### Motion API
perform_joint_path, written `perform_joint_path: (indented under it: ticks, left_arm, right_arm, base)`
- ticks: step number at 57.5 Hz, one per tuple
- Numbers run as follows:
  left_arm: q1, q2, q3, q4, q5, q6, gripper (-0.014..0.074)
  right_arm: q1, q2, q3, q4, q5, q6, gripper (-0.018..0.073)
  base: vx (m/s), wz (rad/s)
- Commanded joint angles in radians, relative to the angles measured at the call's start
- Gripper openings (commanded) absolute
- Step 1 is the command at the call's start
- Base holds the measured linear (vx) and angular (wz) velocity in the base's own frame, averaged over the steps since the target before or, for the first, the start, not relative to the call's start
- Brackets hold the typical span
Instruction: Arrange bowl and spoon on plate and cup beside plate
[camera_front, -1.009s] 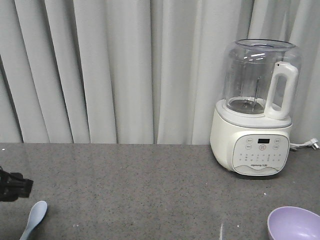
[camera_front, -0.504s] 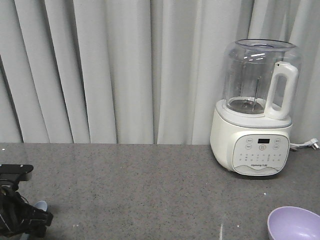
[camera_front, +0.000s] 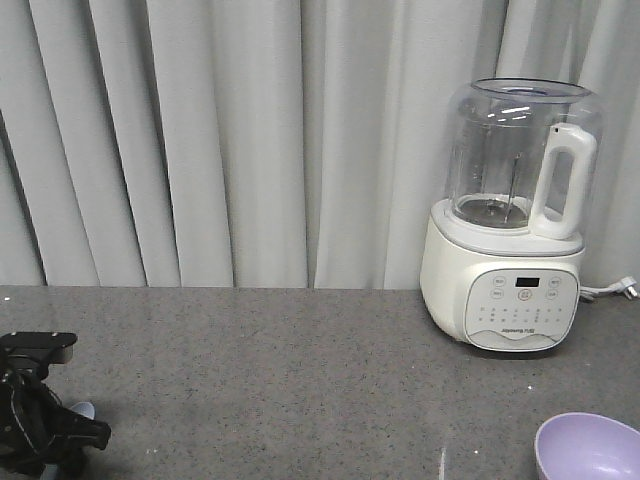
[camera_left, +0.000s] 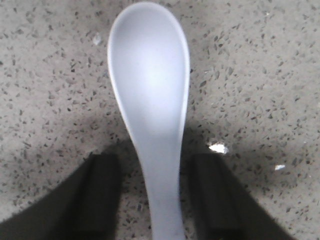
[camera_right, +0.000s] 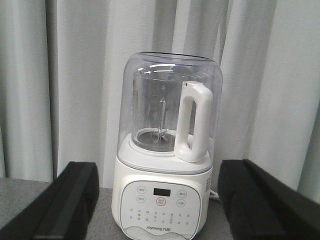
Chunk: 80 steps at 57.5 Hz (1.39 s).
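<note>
Straddling spoon (camera_left: 148, 90) handle: L gripper (camera_left: 156, 175), jaws apart.

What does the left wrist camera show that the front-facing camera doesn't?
Only left wrist: the whole rounded scoop of the small pale blue-white plastic spoon, its handle between the dark fingers of the open left claw, gaps either side. Only front-facing: the white blender with clear jug, the grey pleated curtain, the round lavender plastic bowl at the bottom right edge. Both: the speckled grey countertop, the left claw, and the spoon, just a sliver in front-facing.
</note>
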Motion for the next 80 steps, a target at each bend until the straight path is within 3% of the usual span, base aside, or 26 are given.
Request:
perform_joint_path:
  ticks: [1, 7, 9, 19, 27, 31, 44, 50, 59, 72, 80]
  left_arm:
    - [-0.001, -0.028, -0.022, -0.028, 0.031, -0.004, 0.0233]
    - [-0.001, -0.018, -0.022, -0.028, 0.051, -0.001, 0.0024]
    - [-0.001, -0.018, -0.022, -0.028, 0.052, 0.001, -0.0010]
    - [-0.001, -0.049, -0.022, -0.030, 0.021, 0.033, -0.0008]
    - [-0.001, -0.155, -0.022, -0.064, -0.044, 0.034, -0.0008]
    - [-0.001, -0.216, -0.022, -0.078, -0.080, 0.034, -0.0008]
    - [-0.001, -0.408, -0.022, -0.081, -0.147, 0.034, -0.0006]
    - [-0.001, -0.469, -0.021, -0.081, -0.148, 0.034, -0.0006]
    - [-0.001, -0.522, -0.021, -0.081, -0.138, 0.034, -0.0006]
    - [-0.001, -0.539, -0.021, -0.081, -0.119, 0.034, -0.0006]
    - [-0.001, -0.539, -0.021, -0.088, -0.118, 0.034, -0.0006]
  right_arm:
    - [-0.003, -0.002, -0.036, -0.008, -0.075, -0.007, 0.0543]
    - [-0.003, -0.002, -0.036, -0.008, -0.075, -0.007, 0.0543]
    - [-0.003, -0.002, -0.036, -0.008, -0.073, -0.007, 0.0543]
    - [-0.003, -0.002, -0.036, -0.008, -0.055, -0.007, 0.0543]
    - [-0.003, -0.002, -0.061, -0.008, 0.060, -0.007, 0.0543]
    - [-0.003, -0.002, -0.098, -0.008, 0.159, 0.001, 0.0543]
    - [-0.003, 0.146, -0.274, -0.036, 0.663, 0.106, 0.0526]
    - [-0.004, 0.234, -0.319, -0.053, 0.772, 0.106, 0.0524]
    - [-0.023, 0.335, -0.330, -0.061, 0.792, 0.114, 0.0524]
    - [-0.212, 0.450, -0.330, -0.032, 0.787, 0.090, 0.0524]
    - [-0.236, 0.518, -0.330, 0.030, 0.748, 0.037, 0.0524]
  base:
    - [0.00, 0.00]
    - [0.00, 0.00]
    - [0.00, 0.00]
    - [0.00, 0.00]
    - [0.00, 0.00]
    - [0.00, 0.00]
    - [0.00, 0.00]
    - [0.00, 0.00]
    - [0.00, 0.00]
    - [0.00, 0.00]
    - [0.00, 0.00]
